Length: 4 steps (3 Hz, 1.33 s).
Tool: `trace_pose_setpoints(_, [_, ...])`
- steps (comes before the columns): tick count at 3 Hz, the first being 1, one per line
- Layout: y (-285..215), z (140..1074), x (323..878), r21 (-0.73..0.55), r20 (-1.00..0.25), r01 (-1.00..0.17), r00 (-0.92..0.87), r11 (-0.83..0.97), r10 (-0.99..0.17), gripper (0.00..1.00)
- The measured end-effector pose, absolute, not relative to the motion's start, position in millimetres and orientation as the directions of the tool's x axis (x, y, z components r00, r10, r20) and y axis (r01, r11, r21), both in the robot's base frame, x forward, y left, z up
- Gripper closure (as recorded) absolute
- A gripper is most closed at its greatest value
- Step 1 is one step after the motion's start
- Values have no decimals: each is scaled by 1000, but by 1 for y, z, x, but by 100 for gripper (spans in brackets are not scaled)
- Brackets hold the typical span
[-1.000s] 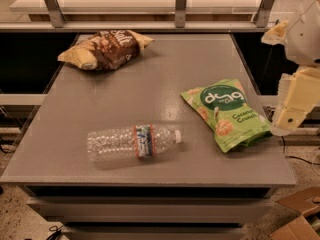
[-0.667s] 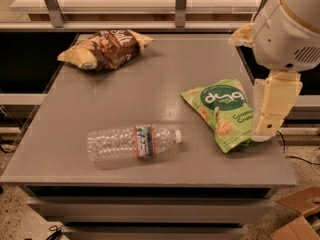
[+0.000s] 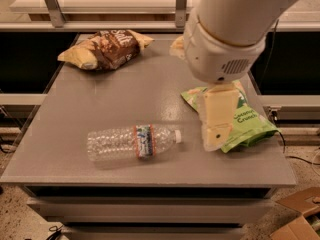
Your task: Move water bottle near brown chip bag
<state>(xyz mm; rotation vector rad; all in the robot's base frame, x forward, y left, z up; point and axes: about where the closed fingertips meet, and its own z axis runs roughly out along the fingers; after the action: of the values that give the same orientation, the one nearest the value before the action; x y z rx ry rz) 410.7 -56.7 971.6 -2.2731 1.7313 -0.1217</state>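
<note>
The water bottle [image 3: 131, 142] lies on its side near the front of the grey table [image 3: 75, 114], its white cap pointing right. The brown chip bag [image 3: 105, 49] lies at the far left corner of the table. My arm comes in from the upper right. My gripper [image 3: 214, 134] hangs over the right side of the table, hiding part of the green bag, a short way right of the bottle's cap. It holds nothing that I can see.
A bright green chip bag [image 3: 245, 121] lies on the right side of the table, partly hidden by my gripper. A metal rail and posts [image 3: 181, 6] run behind the table. Cardboard [image 3: 297, 216] lies on the floor at the lower right.
My arm has swung left from the right edge, over the table, and now covers part of the green bag. The bottle and both bags have not moved.
</note>
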Motion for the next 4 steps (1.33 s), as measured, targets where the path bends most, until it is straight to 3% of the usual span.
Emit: trace_pose_setpoints(4, [13,904,416,-275,-42,-931,259,-238,-965,0])
